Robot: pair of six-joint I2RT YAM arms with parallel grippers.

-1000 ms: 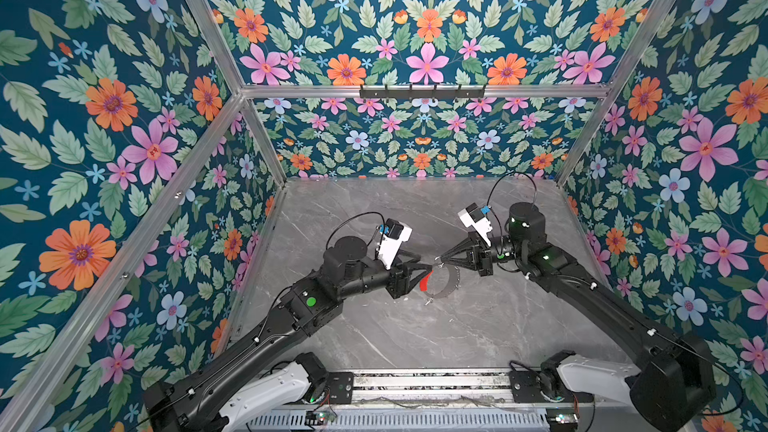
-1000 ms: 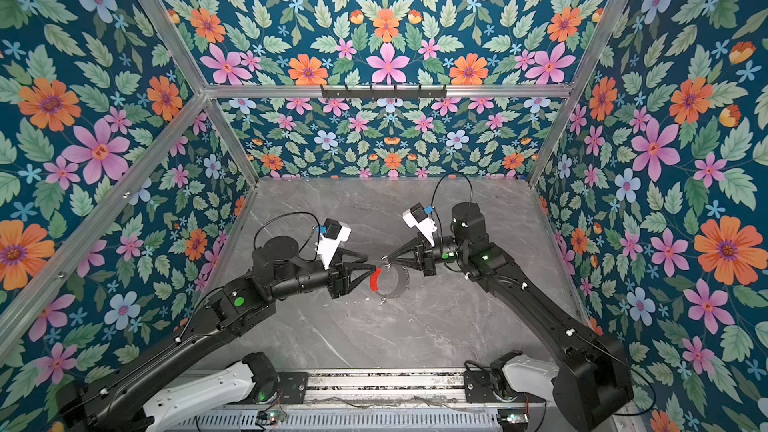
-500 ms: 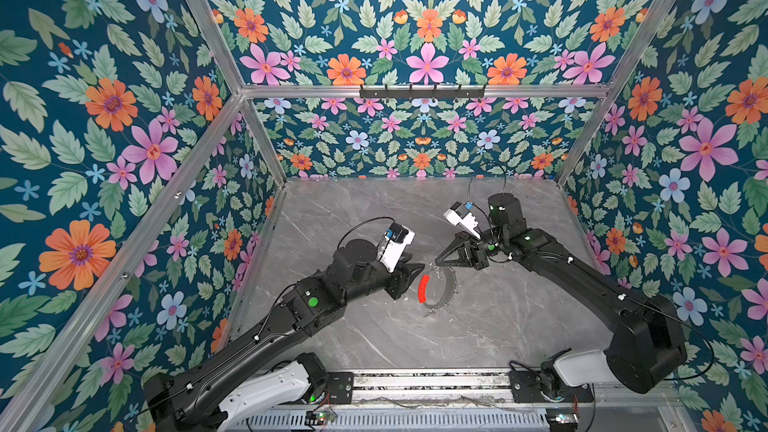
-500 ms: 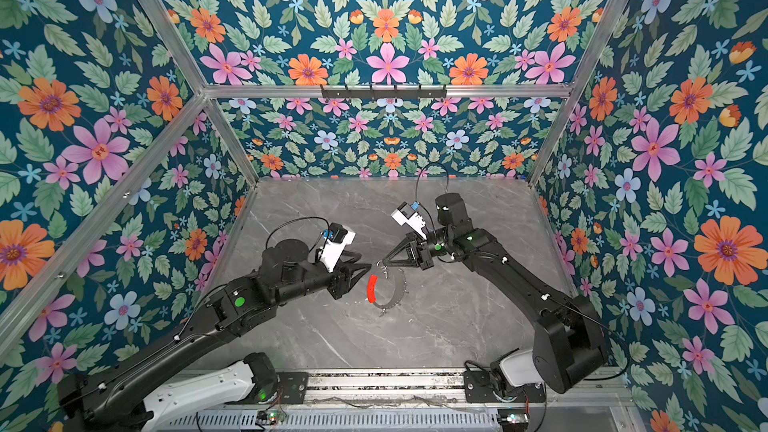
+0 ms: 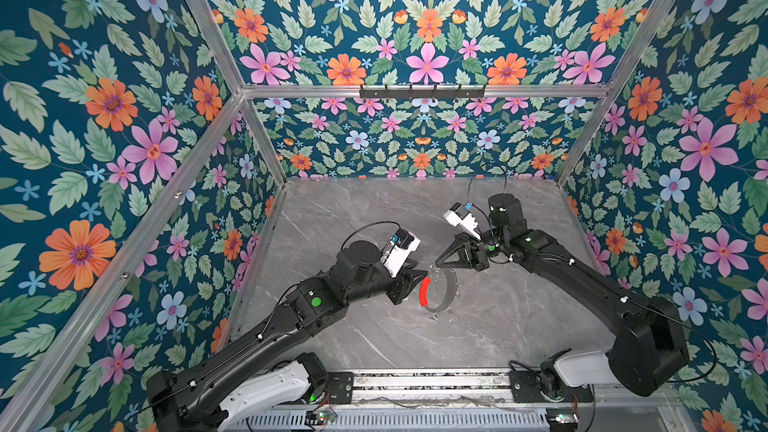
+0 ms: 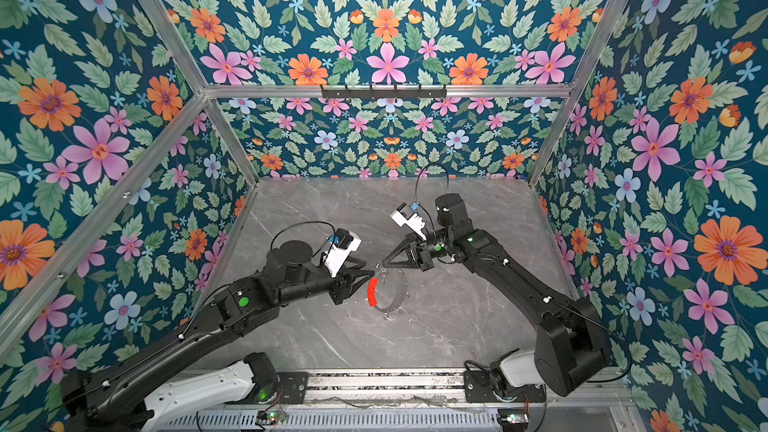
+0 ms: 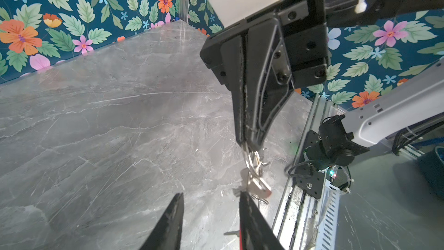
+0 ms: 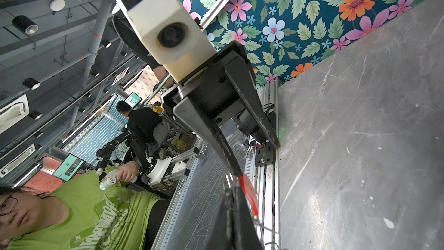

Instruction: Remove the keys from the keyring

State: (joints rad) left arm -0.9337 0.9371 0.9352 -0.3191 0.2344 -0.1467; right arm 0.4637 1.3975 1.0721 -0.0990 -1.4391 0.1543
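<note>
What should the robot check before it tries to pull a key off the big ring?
1. Right claw shut on the ring's metal links: ok.
2. Left claw open, with a gap between its fingers: ok.
3. Left claw around a key: not ok, nothing sits between the fingers yet.
4. Red sleeve beside the left claw: ok.
5. Small padlock hangs just past the left claw's tip: ok.
6. Keys still on the ring: ok, small metal pieces hang there.

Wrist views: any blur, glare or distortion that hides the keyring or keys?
Left wrist view: sharp on the small metal pieces hanging from the right gripper; its own fingers blur at the frame edge. Right wrist view: keyring soft and close, mostly hidden; streaky glare on the tabletop; wide-angle bending throughout.
</note>
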